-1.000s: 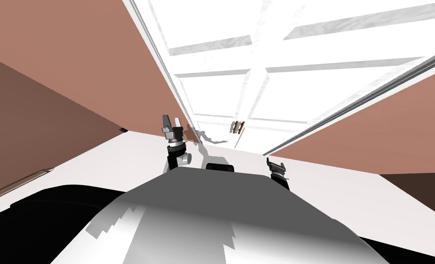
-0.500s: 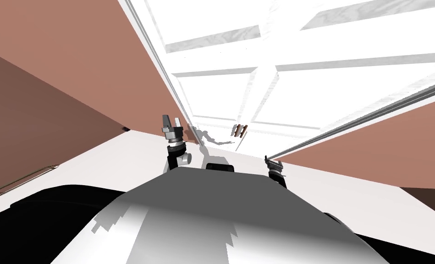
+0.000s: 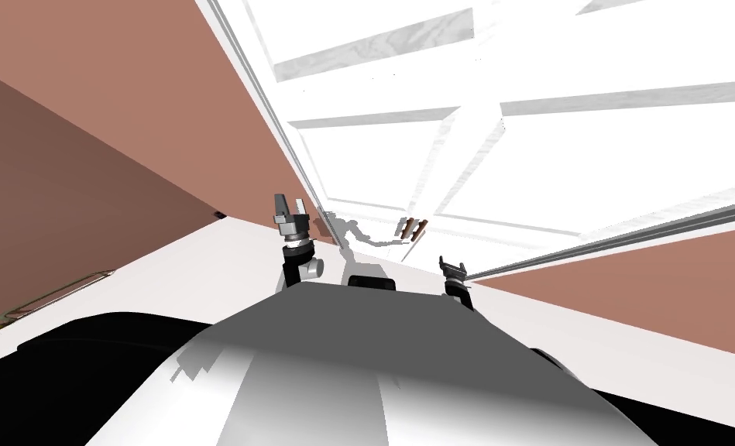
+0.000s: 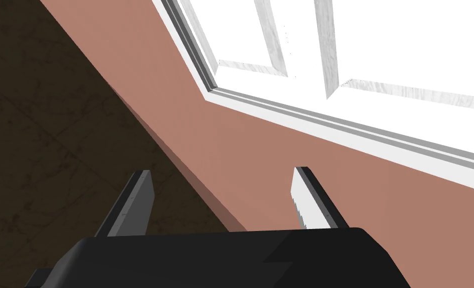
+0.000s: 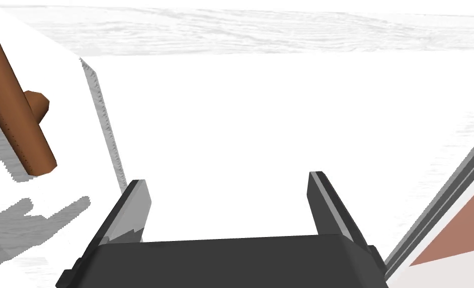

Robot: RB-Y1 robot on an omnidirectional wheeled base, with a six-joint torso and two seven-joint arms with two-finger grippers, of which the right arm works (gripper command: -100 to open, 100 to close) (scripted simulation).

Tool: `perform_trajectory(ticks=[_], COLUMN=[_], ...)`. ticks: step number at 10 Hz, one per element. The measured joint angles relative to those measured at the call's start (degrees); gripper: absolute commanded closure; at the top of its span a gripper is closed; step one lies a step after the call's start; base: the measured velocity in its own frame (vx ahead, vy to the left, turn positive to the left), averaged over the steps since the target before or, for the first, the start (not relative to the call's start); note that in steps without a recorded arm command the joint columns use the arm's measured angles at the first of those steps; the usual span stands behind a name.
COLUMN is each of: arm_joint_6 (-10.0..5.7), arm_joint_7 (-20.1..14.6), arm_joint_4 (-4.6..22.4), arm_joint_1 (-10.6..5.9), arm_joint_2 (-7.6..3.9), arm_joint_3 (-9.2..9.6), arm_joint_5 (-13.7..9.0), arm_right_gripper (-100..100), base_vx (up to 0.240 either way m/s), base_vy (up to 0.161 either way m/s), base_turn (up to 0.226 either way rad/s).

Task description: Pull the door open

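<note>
At the reaching step, I judged, the right gripper [image 5: 227,179] hung wide open and empty close to the white panelled door [image 3: 373,162], needing to shift across and close on the brown bar handle [image 5: 17,115] seemingly just beside it; the left gripper [image 4: 221,172] gaped empty too.

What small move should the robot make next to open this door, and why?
Probably slide the right gripper left toward the brown handle: its open fingers face the bare white door panel, and the handle lies beside them, not between them.
</note>
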Motion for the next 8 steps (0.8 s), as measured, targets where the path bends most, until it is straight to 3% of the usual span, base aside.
perform_trajectory(ticks=[1,2,3,4,6,7,8], arm_joint_6=[0.88,1.24,0.38,0.77,0.42,0.4,-0.18], arm_joint_7=[0.9,1.2,0.4,0.8,0.6,0.4,-0.1], arm_joint_4=[-3.6,-3.9,-1.7,-3.5,-3.3,-3.5,-2.1], arm_joint_1=[0.84,0.28,-1.08,-1.3,-2.73,-3.48,-4.24], arm_joint_2=[0.45,0.79,0.93,1.56,2.52,2.85,3.4], arm_joint_3=[-0.09,0.1,0.65,0.75,1.6,2.08,2.63], arm_joint_5=[-0.1,0.0,0.4,0.4,0.9,1.2,1.5], arm_right_gripper=[-100,-100,-100,-100,-100,-100,-100], base_vx=[0.144,0.054,0.131,0.134,0.187,0.152,0.036], base_vy=[0.002,0.006,0.036,0.022,0.065,0.056,0.022], base_turn=[0.055,-0.028,0.147,0.111,0.138,-0.03,-0.021])
